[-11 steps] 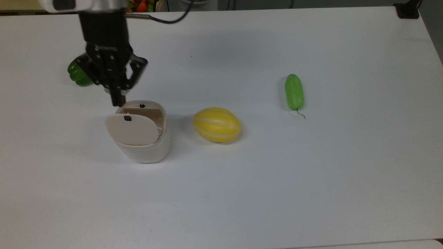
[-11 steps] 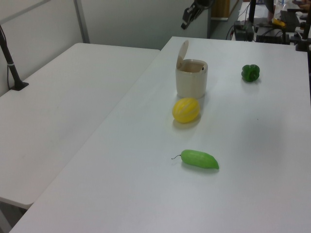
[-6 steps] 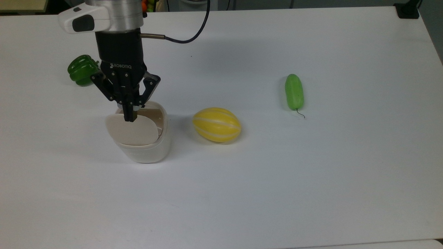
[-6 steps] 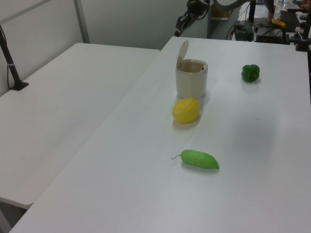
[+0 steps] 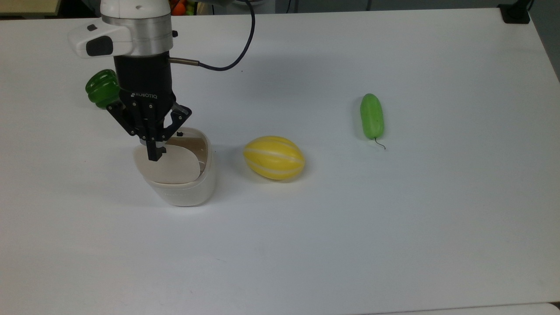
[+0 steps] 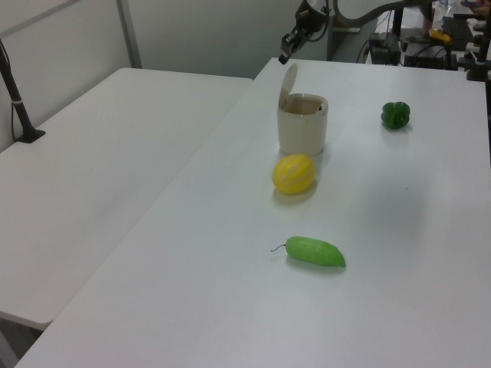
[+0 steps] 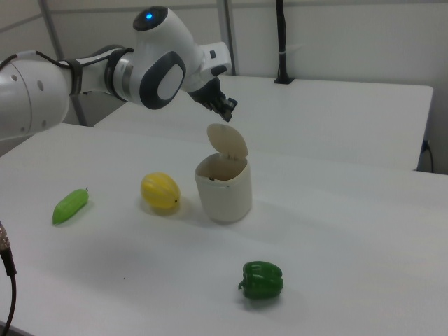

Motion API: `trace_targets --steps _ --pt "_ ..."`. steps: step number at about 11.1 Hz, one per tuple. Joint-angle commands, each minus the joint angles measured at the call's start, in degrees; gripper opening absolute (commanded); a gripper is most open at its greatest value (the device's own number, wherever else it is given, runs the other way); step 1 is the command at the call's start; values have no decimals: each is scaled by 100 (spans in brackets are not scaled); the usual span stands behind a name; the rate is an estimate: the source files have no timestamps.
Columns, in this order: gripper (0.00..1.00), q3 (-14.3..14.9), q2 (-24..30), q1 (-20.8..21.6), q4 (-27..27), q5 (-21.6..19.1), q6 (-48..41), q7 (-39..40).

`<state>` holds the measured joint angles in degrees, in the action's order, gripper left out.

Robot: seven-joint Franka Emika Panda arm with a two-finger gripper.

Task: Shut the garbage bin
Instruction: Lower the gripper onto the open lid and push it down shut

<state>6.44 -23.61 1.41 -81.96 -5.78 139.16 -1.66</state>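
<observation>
Cream-white plastic garbage bin (image 5: 183, 183) beside yellow striped melon (image 5: 274, 157), beige hinged lid (image 7: 227, 142) still upright | black two-finger gripper (image 5: 155, 154), fingers pinched narrow and empty, has shifted over the lid's top edge | ready to push lid down.

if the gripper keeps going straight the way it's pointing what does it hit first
Most likely the table behind the garbage bin. The shut gripper hangs just above the lid's top edge, angled down past it; exact depth is unclear.

Bright even overhead light, soft faint shadows beside objects, mild glare on white table (image 5: 393, 227), slight softness throughout
</observation>
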Motion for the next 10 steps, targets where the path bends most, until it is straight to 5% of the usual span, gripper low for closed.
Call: trace_targets --steps 1,6,10 --pt "0 42 119 -105 -110 69 -624 146" --pt "0 33 93 -150 -162 59 -1690 455" --pt "0 33 32 -123 -347 68 -1708 473"
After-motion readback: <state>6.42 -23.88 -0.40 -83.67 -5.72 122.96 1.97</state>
